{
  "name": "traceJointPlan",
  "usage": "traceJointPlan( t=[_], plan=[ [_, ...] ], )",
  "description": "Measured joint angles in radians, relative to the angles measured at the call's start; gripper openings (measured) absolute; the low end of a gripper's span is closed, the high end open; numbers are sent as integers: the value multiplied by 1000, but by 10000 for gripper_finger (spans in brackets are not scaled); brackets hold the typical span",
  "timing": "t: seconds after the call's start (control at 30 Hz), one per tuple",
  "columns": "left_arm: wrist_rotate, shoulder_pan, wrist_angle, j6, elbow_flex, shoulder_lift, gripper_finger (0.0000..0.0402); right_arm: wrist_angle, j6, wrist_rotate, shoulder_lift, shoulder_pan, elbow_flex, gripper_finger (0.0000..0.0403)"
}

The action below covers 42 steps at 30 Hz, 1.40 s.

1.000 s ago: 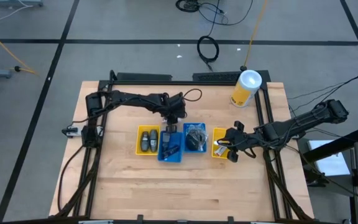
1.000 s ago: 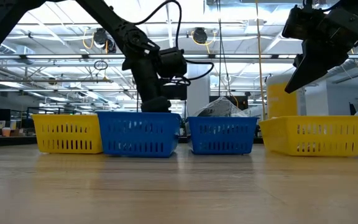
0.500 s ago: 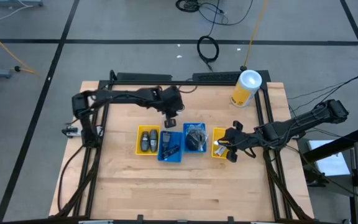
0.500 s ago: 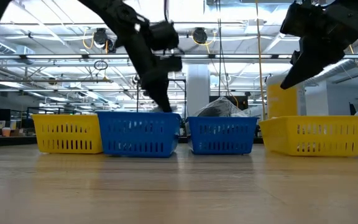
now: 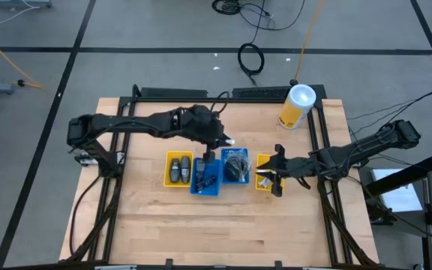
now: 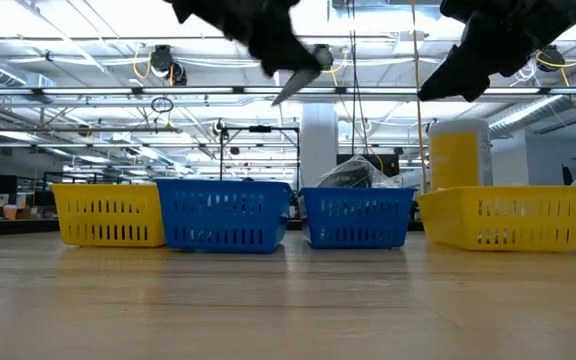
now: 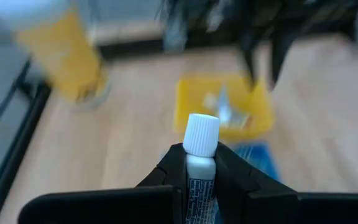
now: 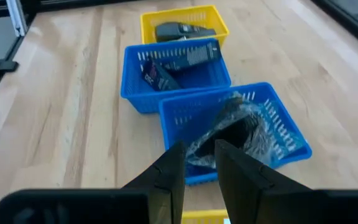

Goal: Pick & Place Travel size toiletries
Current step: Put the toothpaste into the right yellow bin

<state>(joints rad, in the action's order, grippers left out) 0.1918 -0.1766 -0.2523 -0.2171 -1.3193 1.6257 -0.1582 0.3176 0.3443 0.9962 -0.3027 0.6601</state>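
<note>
My left gripper (image 5: pixel 222 140) (image 7: pixel 201 155) hangs high above the far edge of the two blue bins, shut on a small white tube (image 5: pixel 229 141) with a white cap (image 7: pixel 202 134). My right gripper (image 5: pixel 274 171) (image 8: pixel 199 155) hovers over the right yellow bin (image 5: pixel 262 159), with a narrow gap between its fingers and nothing in it. The left yellow bin (image 5: pixel 177 169) holds dark grey items. One blue bin (image 5: pixel 205 176) holds dark navy packets (image 8: pixel 166 68). The other blue bin (image 5: pixel 235 165) holds a grey-black wrapped bundle (image 8: pixel 229 134). My left gripper pinches the tube between its two fingers on the body just below the cap (image 7: pixel 201 171). The cap sticks out past the fingertips, toward the table's right. The tube is lifted clear, well above the bins, and lies along the fingers.
A large yellow canister with a white lid (image 5: pixel 297 106) stands near the table's far right corner. The four bins sit in a row across the middle of the table. Bare wood lies along the near side (image 5: pixel 216 232) and to the left of the bins.
My left gripper has risen out of the left blue bin with the tube in its fingers. It has swung up and toward the table's right and turned so that the tube points at the right yellow bin. My right gripper has shifted slightly toward the table's left.
</note>
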Motion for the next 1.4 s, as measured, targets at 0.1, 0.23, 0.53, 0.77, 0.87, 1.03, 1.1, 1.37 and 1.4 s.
traceJointPlan(
  t=[0.1, 0.23, 0.53, 0.77, 0.87, 1.03, 1.1, 1.37, 1.4],
  plan=[
    [51, 33, 85, 1, 0, 0, 41, 19, -21, -1, 0, 0, 0, 77],
    [107, 75, 188, 11, 0, 10, 41, 7, -24, -1, 0, 0, 0, 77],
    [122, 167, 353, -1, 0, 11, 41, 81, -76, -5, 0, 0, 0, 77],
    [126, 212, 485, -8, 0, 71, 42, 256, -205, -10, 0, 0, 0, 85],
    [192, 218, 550, -1, 0, 97, 42, 289, -257, -37, 0, 0, 0, 98],
    [305, 218, 639, 20, 0, 122, 42, 335, -325, -111, 0, 0, 0, 134],
    [338, 218, 651, 18, 0, 125, 42, 356, -341, -136, 0, 0, 0, 148],
    [404, 225, 740, 14, 0, 142, 42, 467, -401, -166, 20, 0, 0, 180],
    [409, 227, 741, 16, 0, 144, 42, 485, -411, -166, 27, 1, 0, 181]
  ],
)
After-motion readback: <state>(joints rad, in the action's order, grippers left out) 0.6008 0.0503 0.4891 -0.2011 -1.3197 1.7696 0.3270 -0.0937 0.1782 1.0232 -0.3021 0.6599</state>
